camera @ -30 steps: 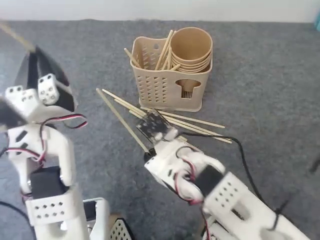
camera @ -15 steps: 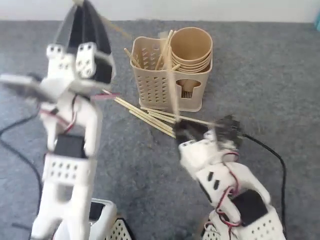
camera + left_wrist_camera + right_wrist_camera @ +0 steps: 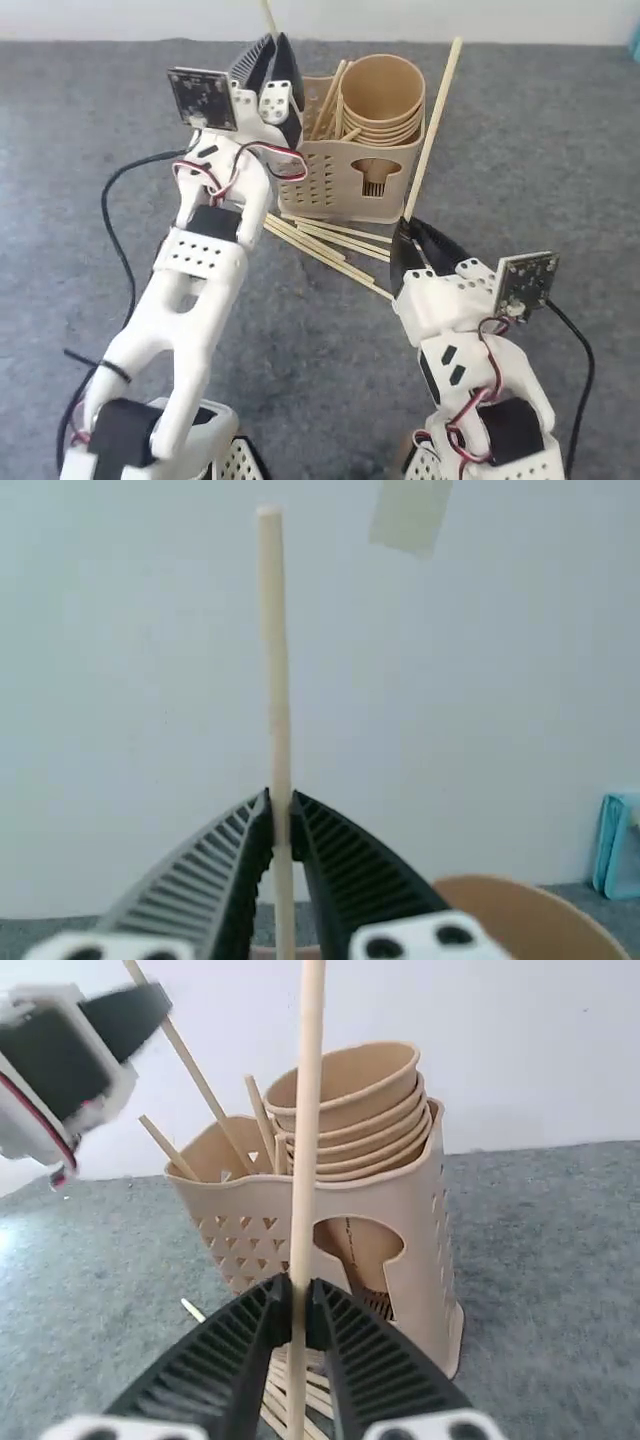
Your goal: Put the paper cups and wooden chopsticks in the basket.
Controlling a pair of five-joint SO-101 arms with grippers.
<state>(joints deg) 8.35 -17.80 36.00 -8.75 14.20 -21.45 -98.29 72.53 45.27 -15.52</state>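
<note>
We see the left tool (image 3: 280, 825) pinching one chopstick (image 3: 270, 660) upright at the left side of the basket (image 3: 330, 175), and the right tool (image 3: 298, 1295) pinching another chopstick (image 3: 308, 1110) upright just near it, likely so both drop in end-first.

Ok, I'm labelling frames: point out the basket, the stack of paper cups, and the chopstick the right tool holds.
basket (image 3: 335, 185), high view, perforated front wall.
stack of paper cups (image 3: 382, 92), high view, inside of the top cup.
chopstick (image 3: 308, 1140), right wrist view, mid-shaft above the right tool (image 3: 299, 1288).

Both arms brought chopsticks (image 3: 432, 128) to the basket (image 3: 335, 190).
</note>
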